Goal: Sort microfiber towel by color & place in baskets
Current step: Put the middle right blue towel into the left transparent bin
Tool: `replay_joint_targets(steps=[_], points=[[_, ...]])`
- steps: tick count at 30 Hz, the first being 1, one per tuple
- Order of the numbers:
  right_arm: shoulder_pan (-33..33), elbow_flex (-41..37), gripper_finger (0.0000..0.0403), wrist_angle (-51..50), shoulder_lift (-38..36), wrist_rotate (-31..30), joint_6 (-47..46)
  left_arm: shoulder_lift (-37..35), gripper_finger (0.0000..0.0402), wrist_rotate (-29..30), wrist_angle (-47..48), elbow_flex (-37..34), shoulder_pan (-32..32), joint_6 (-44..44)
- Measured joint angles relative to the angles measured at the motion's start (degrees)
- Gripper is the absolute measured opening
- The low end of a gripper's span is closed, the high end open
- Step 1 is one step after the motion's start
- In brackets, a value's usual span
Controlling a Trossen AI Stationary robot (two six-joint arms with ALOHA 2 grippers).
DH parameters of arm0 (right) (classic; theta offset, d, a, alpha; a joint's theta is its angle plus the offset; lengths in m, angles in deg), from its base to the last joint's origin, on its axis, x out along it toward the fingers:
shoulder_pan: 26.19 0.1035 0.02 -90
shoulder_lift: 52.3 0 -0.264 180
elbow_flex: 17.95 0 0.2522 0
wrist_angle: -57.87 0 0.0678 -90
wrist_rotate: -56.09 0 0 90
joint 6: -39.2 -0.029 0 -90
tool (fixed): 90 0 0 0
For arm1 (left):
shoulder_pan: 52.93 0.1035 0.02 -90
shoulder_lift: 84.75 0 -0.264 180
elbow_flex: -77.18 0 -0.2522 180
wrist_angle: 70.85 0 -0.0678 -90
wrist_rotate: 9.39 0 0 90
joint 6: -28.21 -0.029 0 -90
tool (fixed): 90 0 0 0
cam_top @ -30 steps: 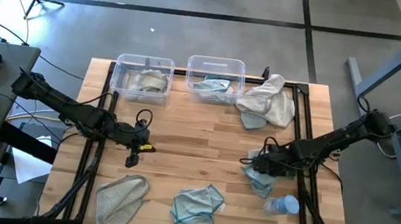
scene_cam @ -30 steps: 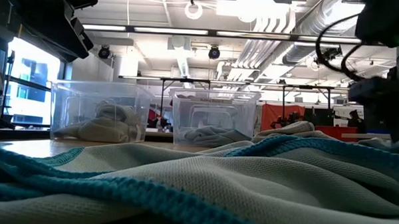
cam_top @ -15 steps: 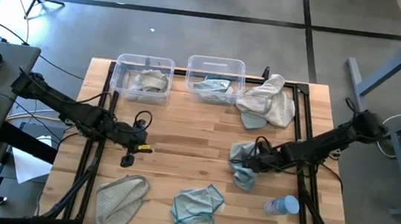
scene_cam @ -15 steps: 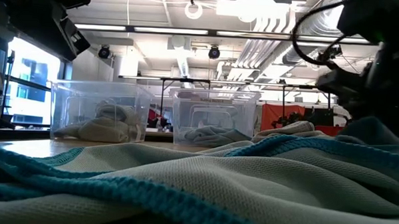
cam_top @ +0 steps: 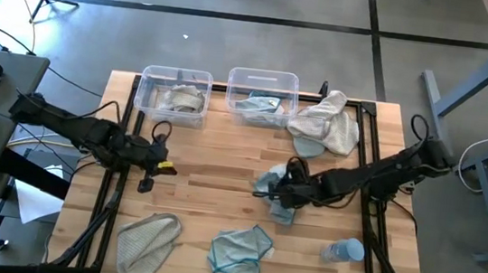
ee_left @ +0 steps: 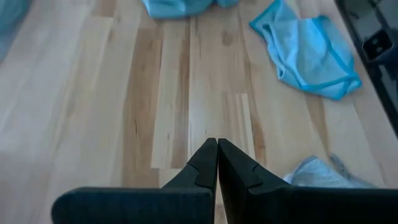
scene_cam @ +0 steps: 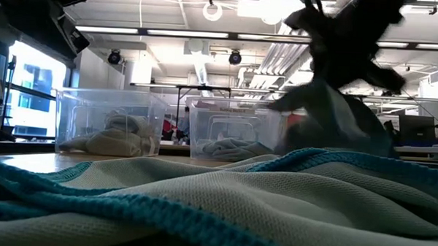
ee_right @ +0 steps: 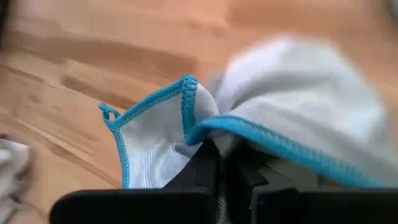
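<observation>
Blue towel (cam_top: 273, 187) has shifted from the desk's right side toward centre, pinched in the right hand (cam_top: 285, 194) and hanging loose. Clear bin (cam_top: 262, 94) lies well beyond. Risk: the trailing cloth drags on the desk (cam_top: 214, 165) or catches the bin rim and slips out. Left hand (cam_top: 144, 183) is closed, empty, over the desk's left.

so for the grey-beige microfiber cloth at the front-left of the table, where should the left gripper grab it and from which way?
Grip the grey-beige microfiber cloth at its raised fold near the top corner, closest to the left gripper, and come straight down from above. It lies flat and slightly crumpled on the wooden table, with nothing on top of it, so a pinched ridge probably holds better than a flat edge.
</observation>
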Motion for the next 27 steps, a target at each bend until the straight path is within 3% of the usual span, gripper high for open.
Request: replay_joint_targets(steps=[12,22,27], points=[[-8.9,29.2,0.0002,-5.6,0.6,-13.3,32.7,-2.9,0.0000,0.0,0.1,0.0,1.2,0.4],[-21.3,47.1,0.0001,6.7,0.6,-13.6,63.9,-2.9,0.0000,0.1,0.2,0.0,1.2,1.0],[-28.8,52.1,0.0001,12.1,2.4,-9.9,72.3,-2.9,0.0000,2.6,0.2,0.0,1.2,1.4]])
